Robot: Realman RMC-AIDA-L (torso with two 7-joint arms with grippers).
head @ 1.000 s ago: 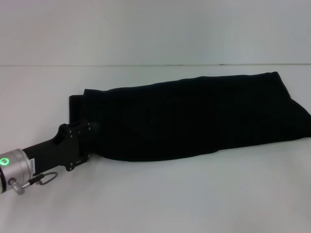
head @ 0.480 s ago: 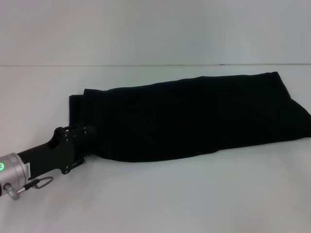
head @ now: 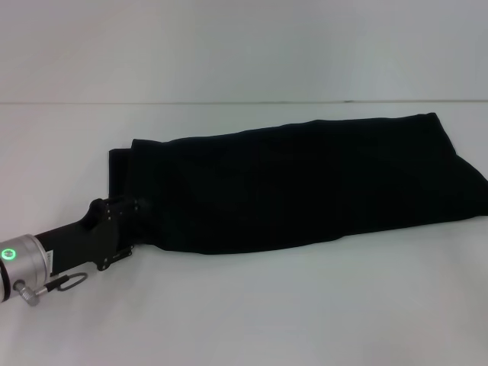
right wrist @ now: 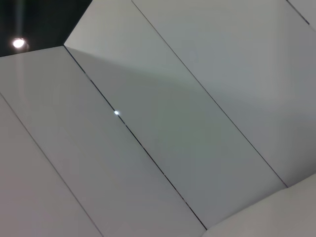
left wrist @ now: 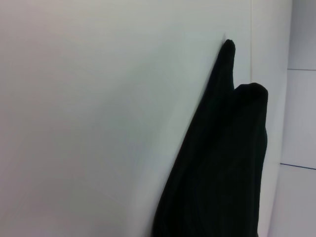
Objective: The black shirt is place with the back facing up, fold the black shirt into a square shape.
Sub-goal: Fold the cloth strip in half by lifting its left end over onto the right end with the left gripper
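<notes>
left arm point(head: 72, 242): black housing, silver wrist cuff, green ring light, small metal ring, screws.

A white table point(head: 305, 305) fills the head view with a pale wall point(head: 229, 46) behind it, while the right wrist view shows grey wall panels point(right wrist: 173, 123) with thin dark seams.

No text, label, brand, number or sign can be read in any view. The black shirt point(head: 305, 187) shows only plain dark fabric in the centre of the head view, with no lettering visible. The marks on the robot are an unreadable white label and a small green lit ring point(head: 8, 254) at the lower left, on the silver wrist; the ring bears no characters.
</notes>
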